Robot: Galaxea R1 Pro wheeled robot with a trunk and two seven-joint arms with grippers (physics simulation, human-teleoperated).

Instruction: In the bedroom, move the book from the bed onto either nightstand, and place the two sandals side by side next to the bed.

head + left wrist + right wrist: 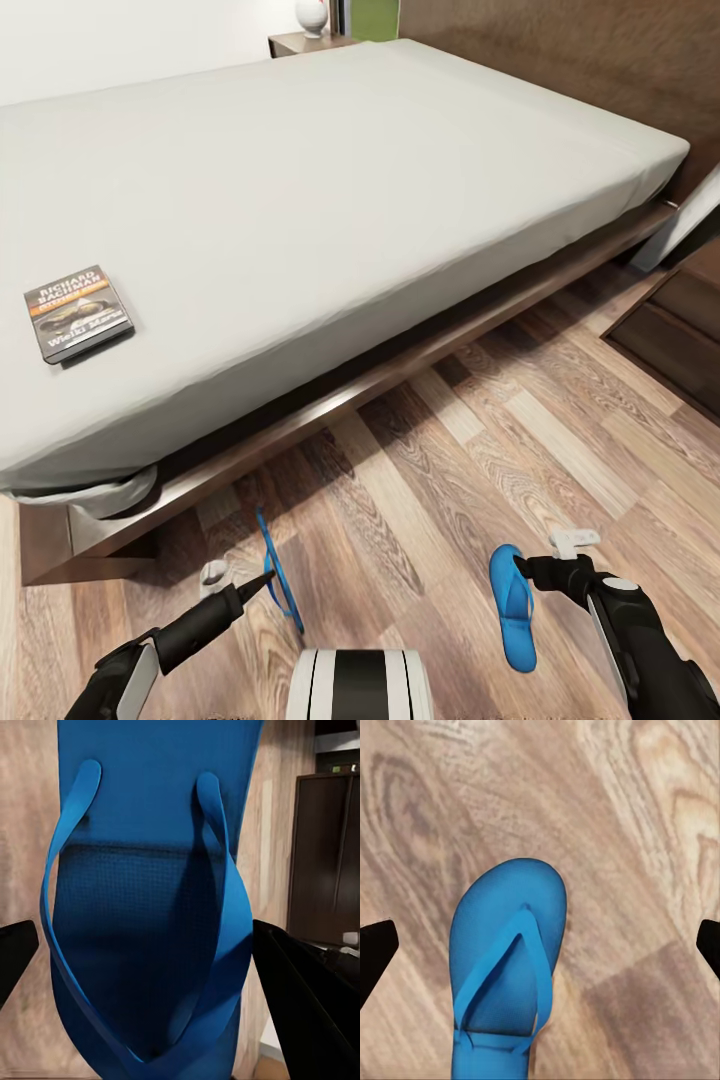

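Left pincer point(262, 585) grips edge-on sandal point(278, 572); other sandal point(512, 606) beside right pincer point(535, 572).

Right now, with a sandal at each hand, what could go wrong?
1. The left hand holds its sandal on edge, so released like this it may topple or land strap-down.
2. The right sandal lies flat on the floor below the right hand, not held; it could stay there, far from the bed.
3. The book is untouched on the bed.
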